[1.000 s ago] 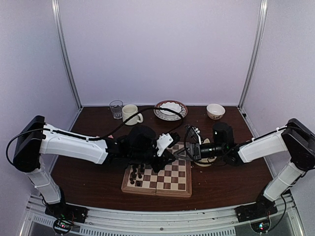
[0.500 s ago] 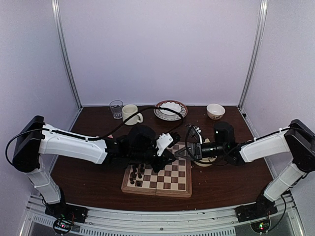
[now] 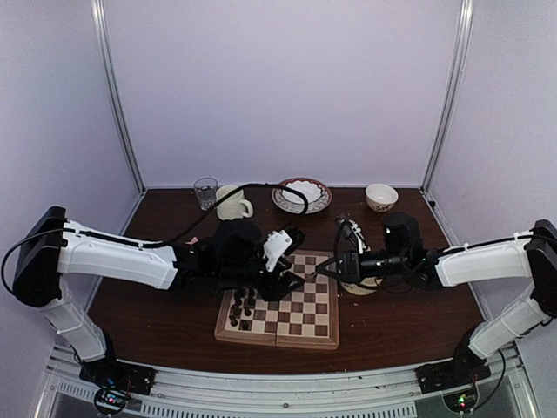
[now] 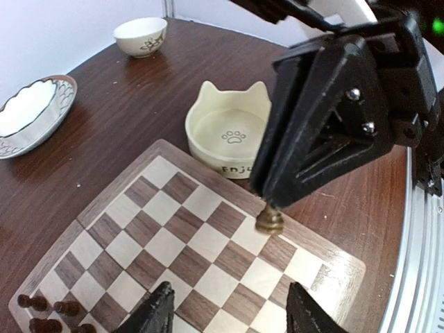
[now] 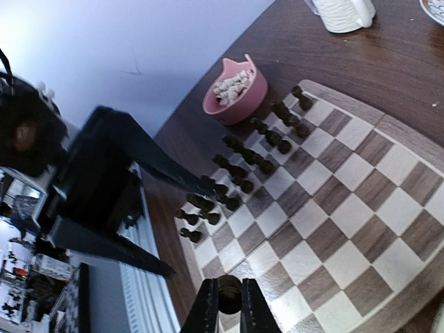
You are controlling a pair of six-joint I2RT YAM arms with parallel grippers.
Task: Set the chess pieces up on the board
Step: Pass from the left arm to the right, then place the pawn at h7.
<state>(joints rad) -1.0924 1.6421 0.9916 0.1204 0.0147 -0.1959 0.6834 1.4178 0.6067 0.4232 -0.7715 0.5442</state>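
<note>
The board (image 3: 300,318) lies at the middle of the table, with several dark chess pieces (image 3: 242,309) crowded on its left squares. My right gripper (image 3: 320,272) hovers over the board's far right corner and is shut on one dark chess piece (image 5: 229,295). In the left wrist view that piece (image 4: 269,220) hangs just above a pale square under the black right gripper (image 4: 267,202). My left gripper (image 4: 232,316) faces it from the left, open, with nothing between its fingers (image 4: 158,312). The dark pieces (image 5: 257,146) stand in rows near the pink bowl.
A cream cat-shaped bowl (image 4: 232,128) sits just past the board's right edge. A pink bowl (image 5: 234,90) of pale pieces stands left of the board. At the back are a glass (image 3: 205,192), a mug (image 3: 231,202), a plate (image 3: 301,194) and a small bowl (image 3: 380,196).
The left gripper has opened and drawn back a little to the left. The right gripper has shut on the dark piece and has stayed at about the same height over the board.
</note>
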